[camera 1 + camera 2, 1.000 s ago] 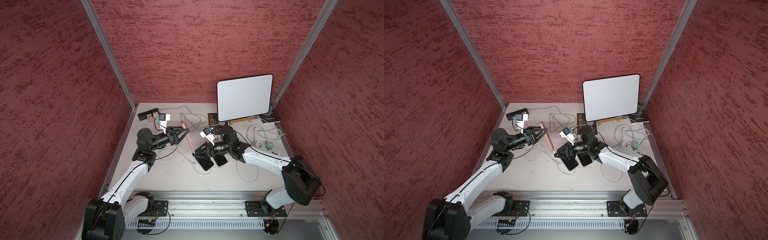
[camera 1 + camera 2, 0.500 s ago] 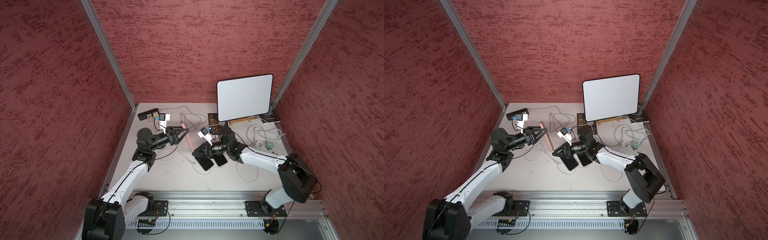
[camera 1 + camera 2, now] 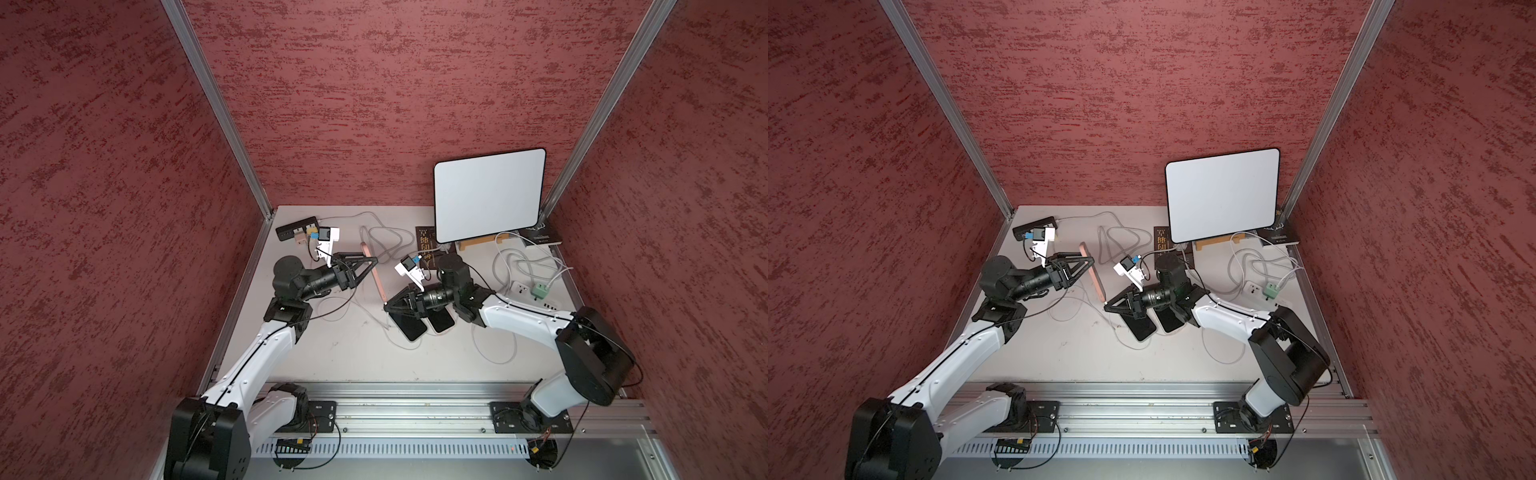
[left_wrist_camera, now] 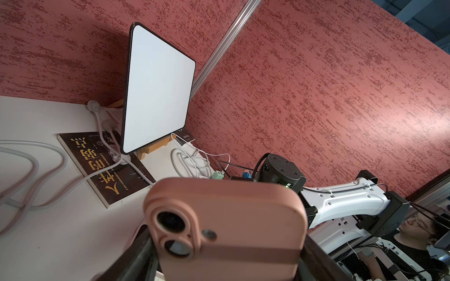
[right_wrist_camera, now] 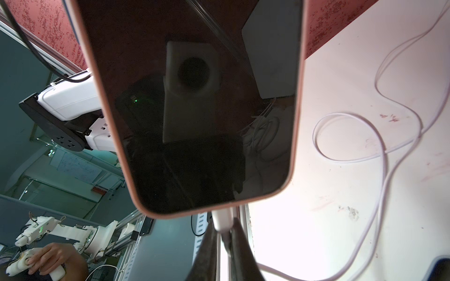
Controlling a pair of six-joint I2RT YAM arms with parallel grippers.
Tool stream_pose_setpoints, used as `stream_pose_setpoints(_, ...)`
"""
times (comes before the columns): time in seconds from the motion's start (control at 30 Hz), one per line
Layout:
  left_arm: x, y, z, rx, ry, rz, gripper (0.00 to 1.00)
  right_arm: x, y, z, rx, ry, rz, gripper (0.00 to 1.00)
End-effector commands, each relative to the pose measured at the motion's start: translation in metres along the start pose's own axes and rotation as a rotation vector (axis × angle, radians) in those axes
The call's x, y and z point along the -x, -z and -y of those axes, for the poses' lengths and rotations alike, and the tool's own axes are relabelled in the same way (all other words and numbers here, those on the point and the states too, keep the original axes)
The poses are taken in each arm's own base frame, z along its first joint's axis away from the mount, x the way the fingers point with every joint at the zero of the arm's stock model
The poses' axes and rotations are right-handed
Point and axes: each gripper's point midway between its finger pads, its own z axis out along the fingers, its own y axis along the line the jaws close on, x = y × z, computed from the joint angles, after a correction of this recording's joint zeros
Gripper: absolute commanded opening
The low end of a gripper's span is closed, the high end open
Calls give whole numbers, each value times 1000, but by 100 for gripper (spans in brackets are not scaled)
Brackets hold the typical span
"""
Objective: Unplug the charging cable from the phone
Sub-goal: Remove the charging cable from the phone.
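Observation:
A phone in a pink case (image 3: 376, 276) (image 3: 1094, 272) stands edge-on above the table, and my left gripper (image 3: 372, 261) (image 3: 1090, 262) is shut on its upper half. In the left wrist view the phone's back (image 4: 226, 223) fills the space between the fingers of the left gripper (image 4: 226, 255). My right gripper (image 3: 386, 306) (image 3: 1106, 308) sits at the phone's lower end. The right wrist view shows the dark screen (image 5: 194, 97) and the white plug (image 5: 222, 220) of the charging cable (image 5: 379, 194) seated in the port, with the right gripper (image 5: 225, 233) shut on the plug.
Two dark phones (image 3: 411, 326) (image 3: 440, 322) lie under the right arm. A white board on a wooden stand (image 3: 488, 195), a dark book (image 3: 426, 241), a power strip with a green adapter (image 3: 540, 291), a black hub (image 3: 297, 227) and loose cable loops (image 3: 384, 241) occupy the back.
The right gripper has slid left to the phone's lower end and closed on the cable plug. The left arm and the phone have stayed put.

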Motion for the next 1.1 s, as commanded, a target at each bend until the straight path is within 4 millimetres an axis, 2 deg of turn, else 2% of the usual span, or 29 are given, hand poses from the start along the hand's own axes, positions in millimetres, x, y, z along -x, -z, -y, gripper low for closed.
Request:
stream_pose_setpoints(0.0,18,3,20,-38,-68,33,18,0,0,-9,19,49,2,0)
stream_pose_setpoints(0.3,25,6,19,-25,-71,55,16,-7,-1,-9,20,48,-17,0)
stream_pose_setpoints(0.67,34,11,21,-26,-68,88,14,-15,-7,1,-4,13,-44,0)
stream_pose_setpoints(0.77,36,13,25,-31,-77,97,14,-13,-11,10,-28,-20,-48,0)
stream_pose_setpoints(0.9,37,17,36,-50,-93,109,14,-9,-17,32,-126,-90,-49,0)
stream_pose_setpoints(1.07,37,20,45,-67,-108,116,15,-10,-32,49,-175,-155,-65,0)
